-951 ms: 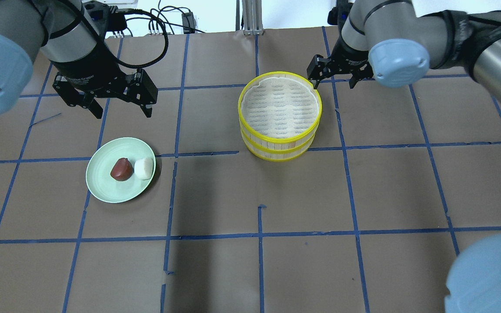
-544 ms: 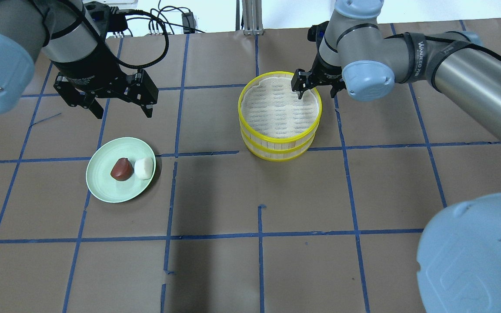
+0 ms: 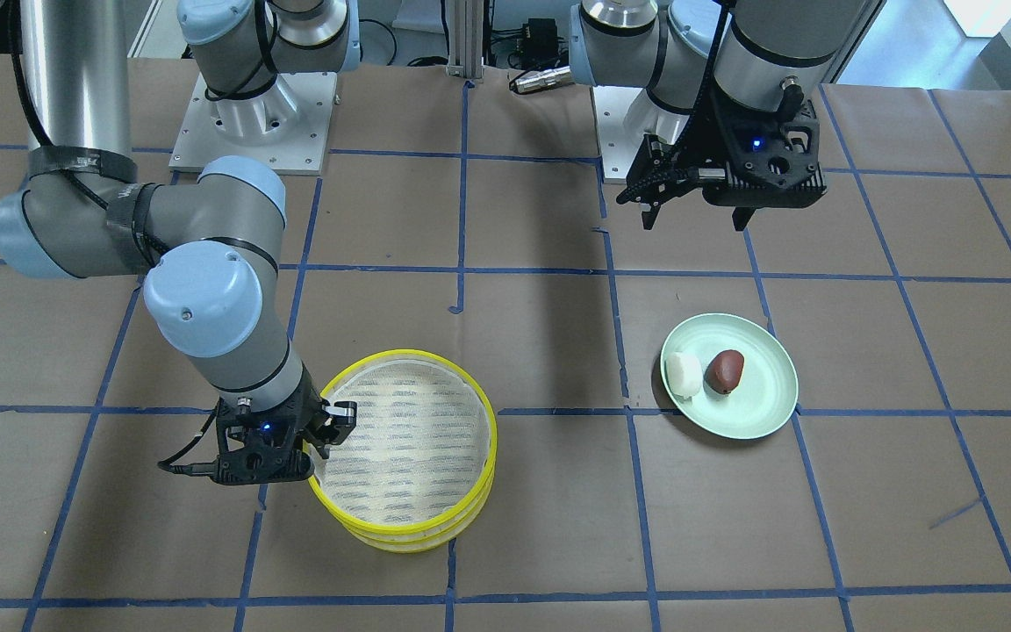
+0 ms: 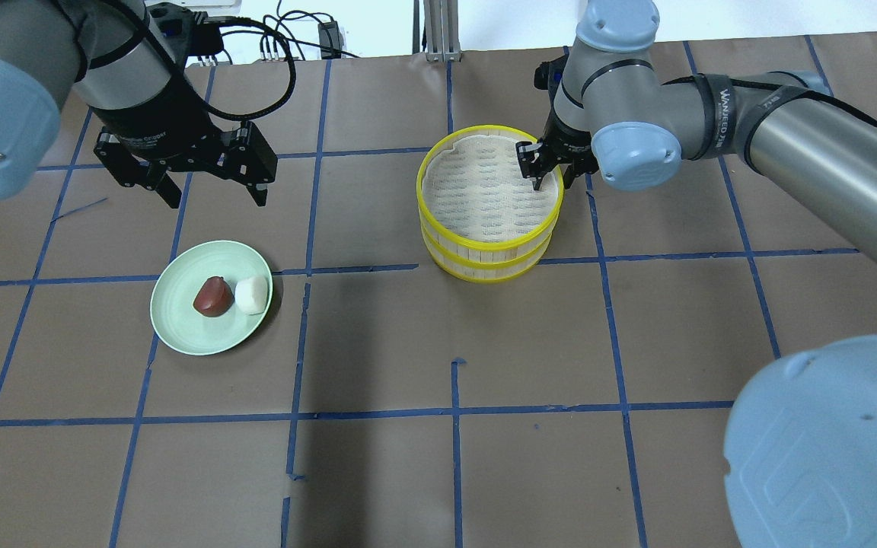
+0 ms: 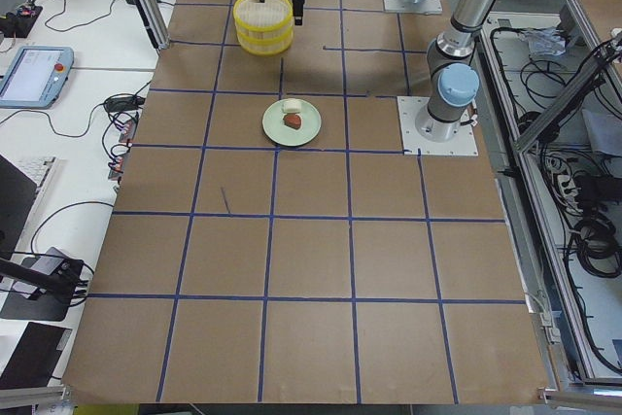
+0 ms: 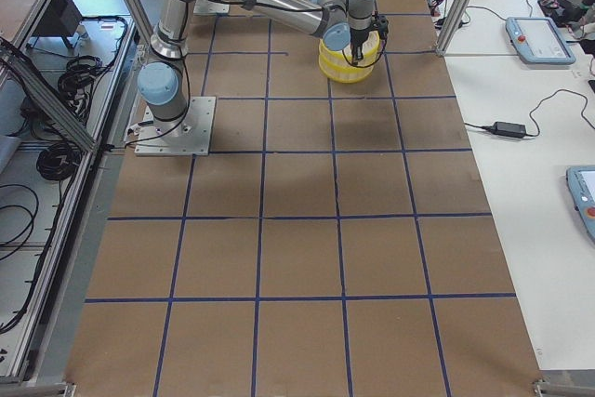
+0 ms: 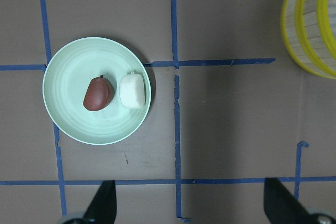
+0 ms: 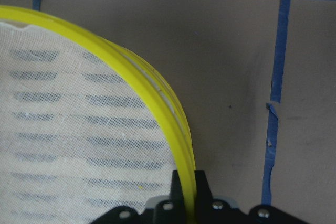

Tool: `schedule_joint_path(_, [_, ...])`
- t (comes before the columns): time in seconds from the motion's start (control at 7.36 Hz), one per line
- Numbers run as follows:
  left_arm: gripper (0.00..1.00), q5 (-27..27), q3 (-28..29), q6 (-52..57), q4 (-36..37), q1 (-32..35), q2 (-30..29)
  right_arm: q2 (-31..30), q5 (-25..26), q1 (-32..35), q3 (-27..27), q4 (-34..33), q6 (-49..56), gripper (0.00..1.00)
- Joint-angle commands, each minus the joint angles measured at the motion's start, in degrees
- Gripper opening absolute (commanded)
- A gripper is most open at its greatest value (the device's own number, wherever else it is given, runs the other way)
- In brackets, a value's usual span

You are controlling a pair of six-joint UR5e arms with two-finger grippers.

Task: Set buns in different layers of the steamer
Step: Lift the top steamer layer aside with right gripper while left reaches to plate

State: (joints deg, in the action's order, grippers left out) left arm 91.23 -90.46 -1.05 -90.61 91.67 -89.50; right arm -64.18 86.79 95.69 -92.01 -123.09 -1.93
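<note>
Now, right gripper (image 4: 551, 181): clamped on rim of top tray (image 4: 476, 194), toward far edge of worktop (image 4: 377, 342).
Left gripper (image 4: 218, 202): released, hovering.
Plate (image 4: 180, 323): holds white bun (image 4: 253, 294) and brown bun (image 4: 211, 296), side by side.

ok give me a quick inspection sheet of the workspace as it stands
surface: brown paper table with a blue tape grid
job's things: white bun and brown bun side by side on the green plate; top layer stacked on lower layer, top one empty
clutter: nothing seen
grippers: left gripper open, above bare table; right gripper fingers shut across the top layer's rim
cables: black cables at the table's far edge
surroundings: side bench with a screen device
</note>
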Motion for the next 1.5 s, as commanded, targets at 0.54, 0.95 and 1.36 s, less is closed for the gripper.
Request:
schedule_joint_path(0.54, [1.0,0.5,-2.3,12.4,-0.1,-5.2,-0.4,-8.0,1.9,-1.6,2.4,10.4,4.1,0.09])
schedule_joint_path(0.95, [0.96,-1.2,-10.8,22.4,15.6,-14.6,-11.3,-14.4,3.0,-13.4,2.5,20.5,14.6,0.08])
schedule_joint_path(1.36, [0.89,-3.3,-15.1,22.2,20.1,-14.8,-15.7,-21.2,6.6,-17.2,2.9,33.1,16.5,0.08])
